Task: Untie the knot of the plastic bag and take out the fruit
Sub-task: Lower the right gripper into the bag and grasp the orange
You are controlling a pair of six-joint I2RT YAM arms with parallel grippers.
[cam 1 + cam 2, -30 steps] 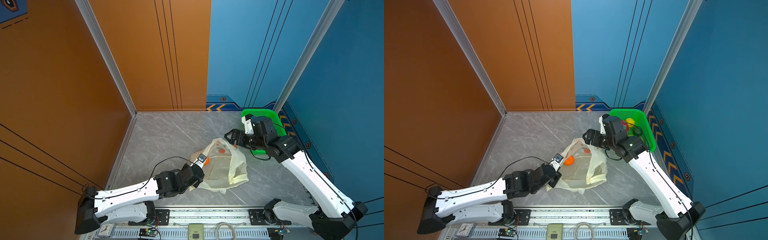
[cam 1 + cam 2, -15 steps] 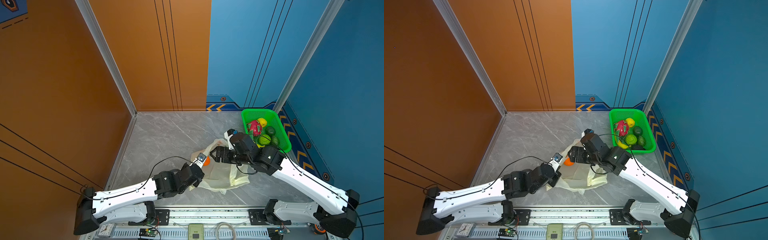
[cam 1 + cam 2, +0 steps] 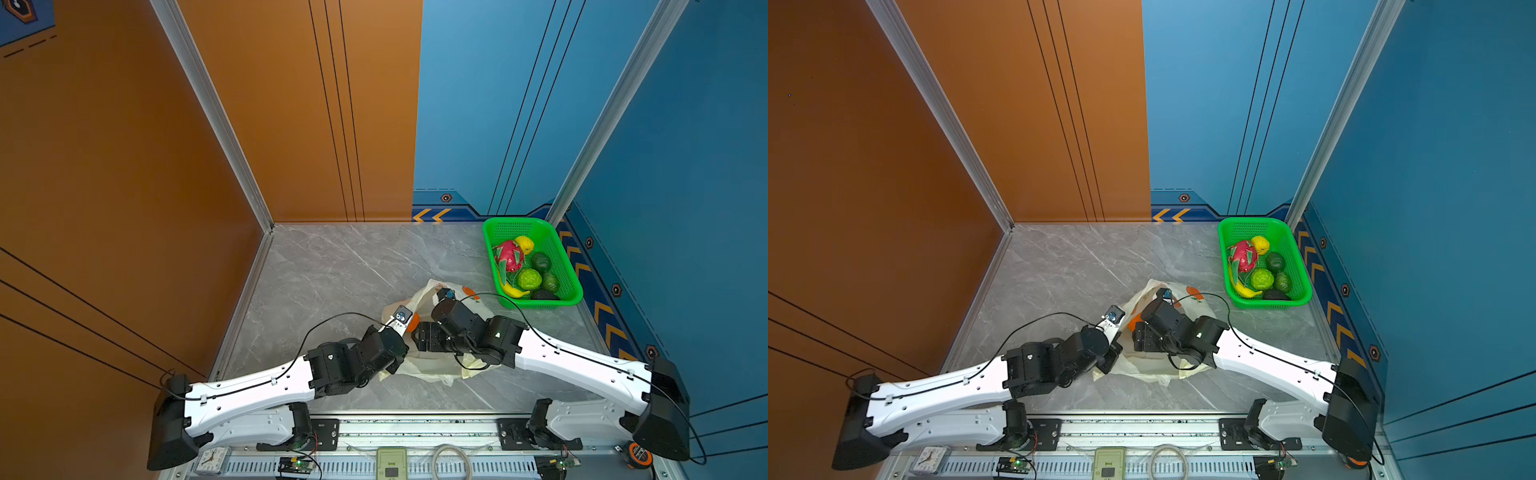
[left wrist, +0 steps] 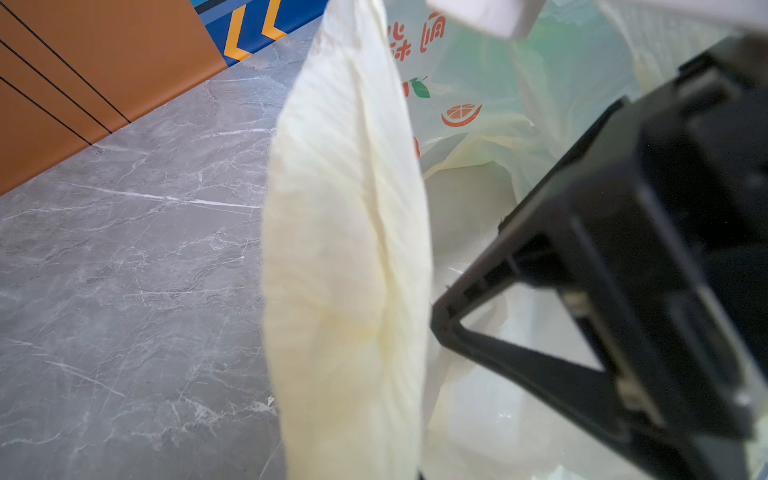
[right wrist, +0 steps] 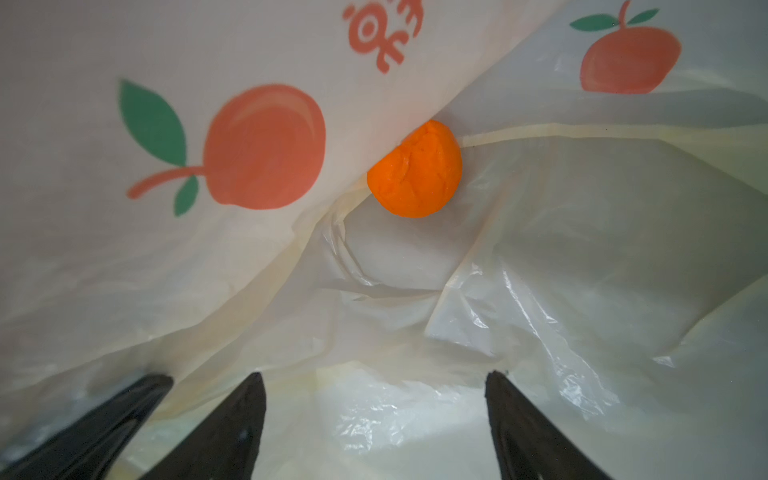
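The cream-yellow plastic bag [image 3: 428, 372] [image 3: 1154, 370] lies on the grey floor between both arms. My left gripper [image 3: 405, 347] is shut on a handle strip [image 4: 349, 249] of the bag and holds that side up. My right gripper [image 5: 376, 374] is open inside the bag's mouth, with plastic film all round its fingers [image 5: 515, 419]. An orange fruit [image 5: 415, 168] [image 3: 412, 322] lies deeper in the bag, ahead of the open jaws and not touched. The right gripper's black finger [image 4: 519, 353] shows in the left wrist view. The knot is out of view.
A green mesh basket [image 3: 532, 224] [image 3: 1266, 224] stands at the back right against the blue wall. It holds a dragon fruit [image 3: 509, 255], a lemon [image 3: 524, 244], a bumpy green ball [image 3: 529, 278], a banana [image 3: 513, 291] and dark avocados. An orange wall runs along the left.
My right arm has swung away from the basket, down and left to the bag, and its gripper has gone into the bag's mouth. The left gripper has kept its hold and place.
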